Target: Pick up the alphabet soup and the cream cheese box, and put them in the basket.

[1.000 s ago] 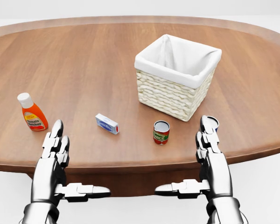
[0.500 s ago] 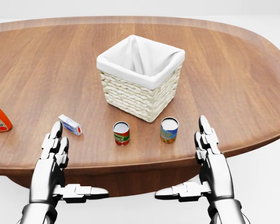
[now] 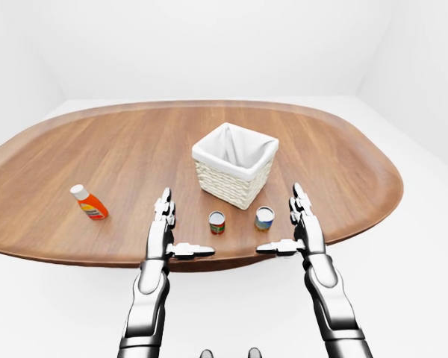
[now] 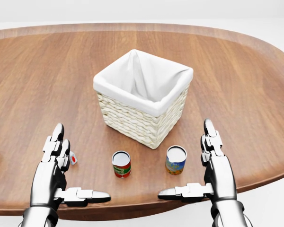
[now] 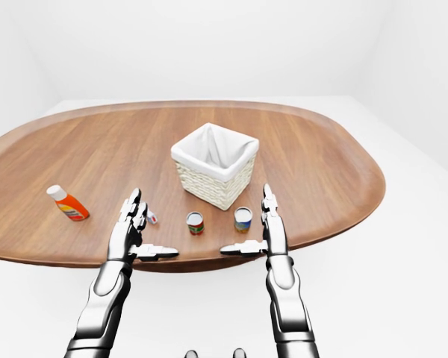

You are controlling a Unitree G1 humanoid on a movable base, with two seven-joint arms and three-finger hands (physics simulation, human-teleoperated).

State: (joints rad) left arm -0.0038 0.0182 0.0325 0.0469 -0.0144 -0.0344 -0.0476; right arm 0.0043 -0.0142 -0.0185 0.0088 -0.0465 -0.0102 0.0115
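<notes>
Head view: the whole picture has shifted since half a second ago; the camera has moved nearer, so the basket [image 4: 143, 97] looms larger. The alphabet soup [image 4: 121, 163] stands upright, long axis vertical, just right of a red-and-green can. The cream cheese box [image 4: 73, 158] is mostly hidden behind the left hand [image 4: 57, 163]; its heading cannot be told. Both it and the right hand [image 4: 213, 161] are spread flat, fingers wide, holding nothing.

Left-eye view: an orange bottle [image 3: 89, 202] lies tilted far left on the table [image 3: 97, 149].
</notes>
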